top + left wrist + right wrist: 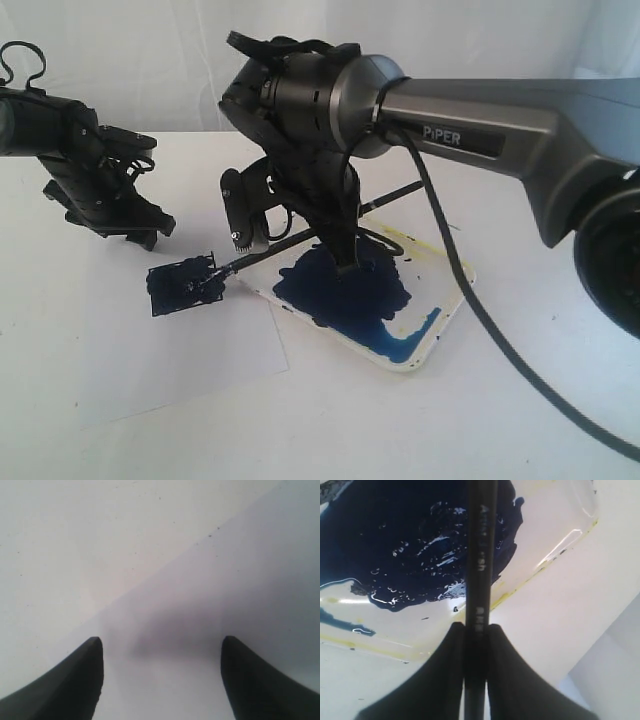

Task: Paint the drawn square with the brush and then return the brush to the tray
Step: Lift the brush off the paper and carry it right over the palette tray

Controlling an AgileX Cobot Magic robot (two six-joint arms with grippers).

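The drawn square [183, 284] on the white paper sheet [120, 340] is smeared dark blue. The brush [275, 249] slants from its tip, which rests at the square's right edge, up over the tray [440, 318]. My right gripper [343, 250] hangs above the tray's blue paint blotch [345, 288], shut on the brush handle. The right wrist view shows the brush [479, 555] clamped between the fingertips of that gripper [477, 627] over the tray [560, 545]. My left gripper [130, 228] rests on the paper behind the square, and in its own view it [161, 642] is open and empty.
The white table [520, 420] spreads around the paper and tray. The right arm's black cable [470, 290] loops over the tray's right side. The left wrist view holds only the white table and the paper's diagonal edge.
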